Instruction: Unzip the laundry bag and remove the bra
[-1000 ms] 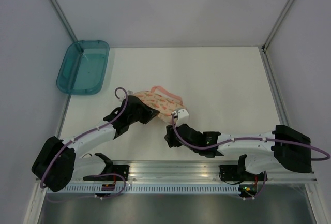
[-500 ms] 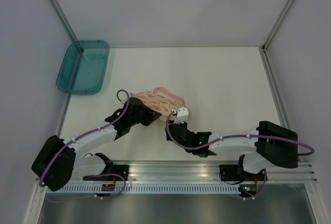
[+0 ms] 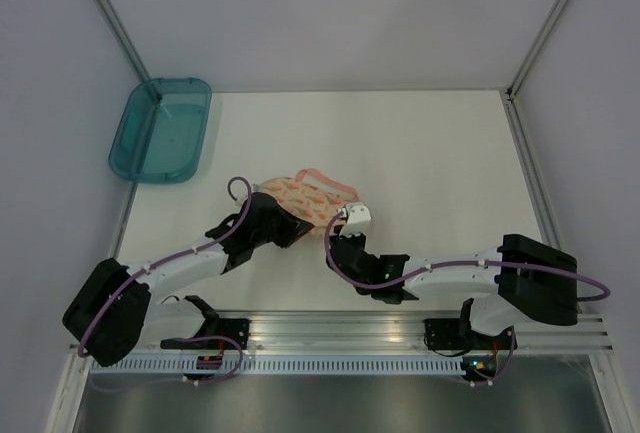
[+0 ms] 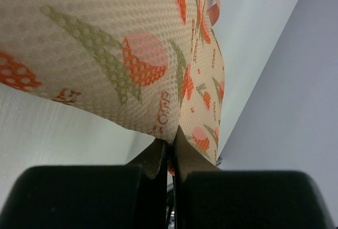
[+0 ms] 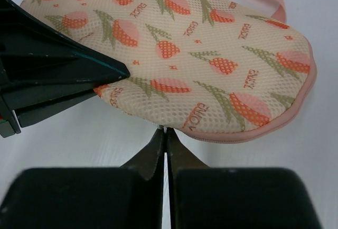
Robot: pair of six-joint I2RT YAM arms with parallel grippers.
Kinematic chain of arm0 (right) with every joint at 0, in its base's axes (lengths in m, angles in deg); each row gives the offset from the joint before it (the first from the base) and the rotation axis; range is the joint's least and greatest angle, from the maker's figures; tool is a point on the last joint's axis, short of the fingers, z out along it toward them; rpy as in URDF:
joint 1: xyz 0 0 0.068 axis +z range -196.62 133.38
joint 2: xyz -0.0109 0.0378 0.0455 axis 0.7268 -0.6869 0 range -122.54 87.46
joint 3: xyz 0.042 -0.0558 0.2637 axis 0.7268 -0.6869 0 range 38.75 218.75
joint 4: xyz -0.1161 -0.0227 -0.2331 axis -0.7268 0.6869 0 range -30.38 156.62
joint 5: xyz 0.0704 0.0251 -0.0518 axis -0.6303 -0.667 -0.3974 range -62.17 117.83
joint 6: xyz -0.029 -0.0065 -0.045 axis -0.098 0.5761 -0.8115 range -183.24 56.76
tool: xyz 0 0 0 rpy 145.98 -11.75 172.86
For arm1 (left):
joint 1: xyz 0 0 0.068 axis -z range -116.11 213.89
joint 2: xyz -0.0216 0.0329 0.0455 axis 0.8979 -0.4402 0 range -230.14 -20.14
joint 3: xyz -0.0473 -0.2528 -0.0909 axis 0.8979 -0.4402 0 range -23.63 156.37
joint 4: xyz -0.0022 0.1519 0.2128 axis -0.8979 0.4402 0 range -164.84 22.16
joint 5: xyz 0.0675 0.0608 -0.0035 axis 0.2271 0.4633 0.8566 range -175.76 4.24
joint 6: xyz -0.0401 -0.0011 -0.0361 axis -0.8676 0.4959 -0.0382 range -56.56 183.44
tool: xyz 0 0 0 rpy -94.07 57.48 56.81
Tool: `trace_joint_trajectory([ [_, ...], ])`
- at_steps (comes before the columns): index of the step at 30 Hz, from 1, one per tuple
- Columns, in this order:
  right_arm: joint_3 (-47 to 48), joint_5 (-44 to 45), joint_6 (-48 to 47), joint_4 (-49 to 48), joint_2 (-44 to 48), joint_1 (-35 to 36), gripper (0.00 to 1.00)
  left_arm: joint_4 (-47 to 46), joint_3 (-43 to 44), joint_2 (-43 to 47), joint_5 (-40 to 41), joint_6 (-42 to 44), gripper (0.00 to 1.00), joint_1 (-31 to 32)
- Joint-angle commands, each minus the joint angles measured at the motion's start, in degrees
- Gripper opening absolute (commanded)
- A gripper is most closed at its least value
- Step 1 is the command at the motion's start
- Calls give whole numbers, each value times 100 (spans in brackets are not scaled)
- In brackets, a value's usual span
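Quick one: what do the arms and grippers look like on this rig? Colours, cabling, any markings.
Left arm and right arm: white links, bulky black joint housings, a purple cable looping along each. Left gripper and right gripper: black fingers tapering to thin tips. White block at the right wrist. No legible markings.
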Motion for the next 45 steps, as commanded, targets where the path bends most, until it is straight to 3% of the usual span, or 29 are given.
trace_joint_trajectory([
  [1,135,371,188,170,139,11,0,-247,-81,-92,-149,-172,2,43],
  [5,170,433,328,784,227,2,0,-282,-63,-128,-149,30,2,43],
  [12,319,617,749,2733,385,2,0,-10,86,-233,-96,838,2,-36],
  [18,302,732,1040,3606,473,-59,1,87,156,-242,-262,1505,2,-89],
  [23,214,767,988,3616,578,-156,1,254,183,-242,-386,1779,2,-115],
  [30,197,593,805,3837,859,-270,0,360,561,-461,-667,3052,2,-536],
  [35,-14,12,487,3354,1106,-270,0,-211,1156,-1214,-1115,3449,2,-809],
  [38,-146,-322,311,2896,1089,-262,0,-527,1658,-1934,-1869,3476,4,-810],
  [40,-146,-497,224,2624,1018,-270,1,-554,1870,-2270,-2117,3389,24,-810],
  [41,-120,-542,197,2536,922,-262,1,-572,1958,-2377,-2301,3318,51,-810],
  [43,-85,-682,109,2290,816,-270,1,-747,1749,-2466,-2329,3064,71,-792],
  [45,3,-753,56,2106,658,-262,0,-827,1485,-2283,-2180,2809,84,-774],
])
